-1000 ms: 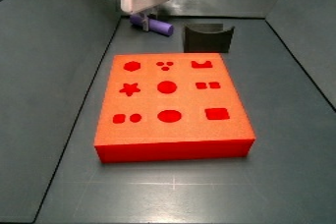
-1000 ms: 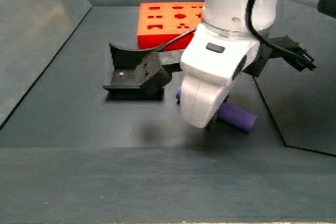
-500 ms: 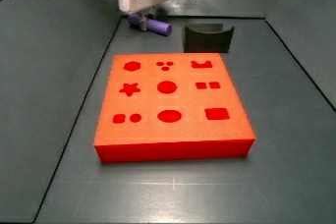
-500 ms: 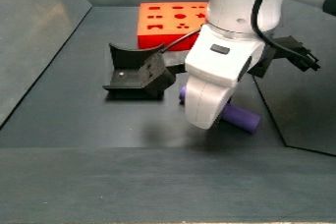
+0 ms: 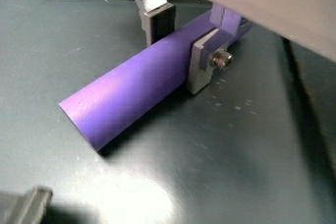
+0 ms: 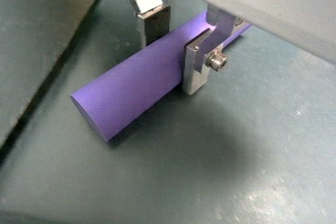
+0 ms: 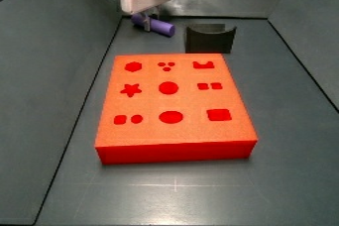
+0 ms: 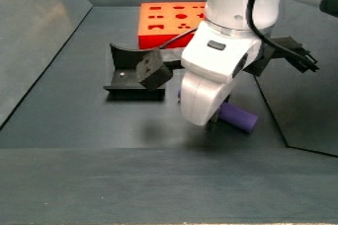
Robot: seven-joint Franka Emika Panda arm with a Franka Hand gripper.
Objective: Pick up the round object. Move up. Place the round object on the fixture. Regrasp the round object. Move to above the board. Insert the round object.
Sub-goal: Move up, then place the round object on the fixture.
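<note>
The gripper (image 5: 182,39) sits low over the dark floor with its two silver fingers (image 6: 197,63) set on either side of the round object (image 5: 138,88), a purple peg lying on its side. In both wrist views the plates press against the peg's flanks with no gap showing, so the claw is clamped on it, gripping toward one end while the free end sticks out and shows its flat round face (image 6: 89,122). The peg still rests on the floor, and its shadow lies close beneath it. In a side view the gripper (image 7: 143,8) is at the far end of the floor, beyond the board (image 7: 172,104), with the peg (image 7: 159,26) poking out toward the fixture (image 7: 209,38), just left of it and apart from it. In a side view the arm's white wrist hides the fingers, and only the peg's end (image 8: 239,119) shows beneath it, right of the fixture (image 8: 136,75), with the board (image 8: 169,20) farther back.
</note>
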